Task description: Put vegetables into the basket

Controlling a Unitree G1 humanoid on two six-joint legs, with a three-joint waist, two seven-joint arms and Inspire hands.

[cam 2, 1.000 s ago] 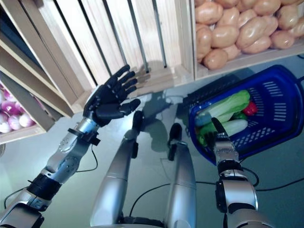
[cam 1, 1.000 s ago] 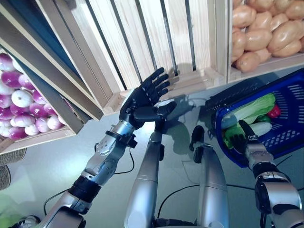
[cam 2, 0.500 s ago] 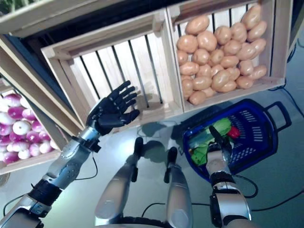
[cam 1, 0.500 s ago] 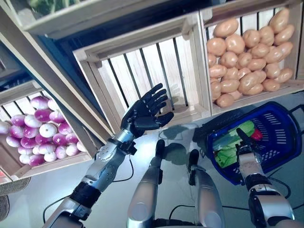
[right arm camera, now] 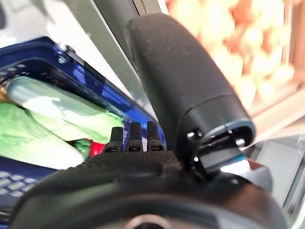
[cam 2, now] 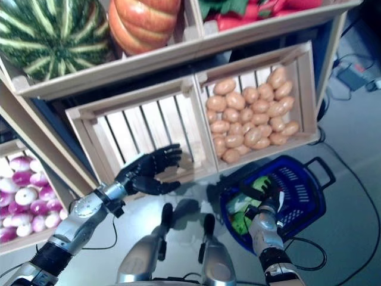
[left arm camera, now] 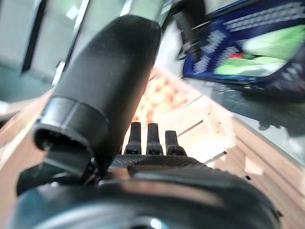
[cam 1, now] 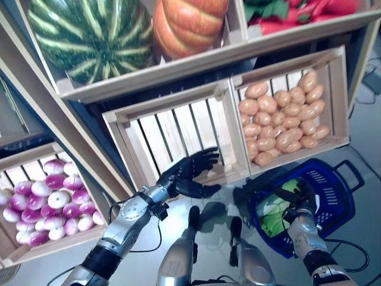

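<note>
Two eye views first. Left eye view: left hand (cam 1: 186, 176) is raised in front of the empty slatted wooden crate (cam 1: 178, 134), fingers straight and spread, thumb out, holding nothing. Beside that crate sits a crate of potatoes (cam 1: 284, 122). On the shelf above lie a watermelon (cam 1: 92, 33), a pumpkin (cam 1: 187, 24) and red vegetables with green leaves (cam 1: 292, 12). A lower crate toward the robot's left holds purple-and-white turnips (cam 1: 44, 202). The blue basket (cam 1: 339, 202) stands on the grey floor (cam 1: 363, 137) just below the potato crate; leafy green vegetables (cam 1: 277, 211) lie inside it. Right hand (cam 1: 299, 199) is over the near part of the basket, above the greens.

Right eye view: same layout. The basket's handle (cam 2: 321, 168) points away from the robot. A dark box (cam 2: 351, 77) lies on the floor well apart, at the far right.

Left wrist view: fingers (left arm camera: 151, 138) run straight out past the thumb, released, with the potato crate beyond them and the basket off to one side.

Right wrist view: fingers (right arm camera: 133, 138) are extended, not curled round anything; past them show the greens and a small red item (right arm camera: 97, 149) in the basket.
</note>
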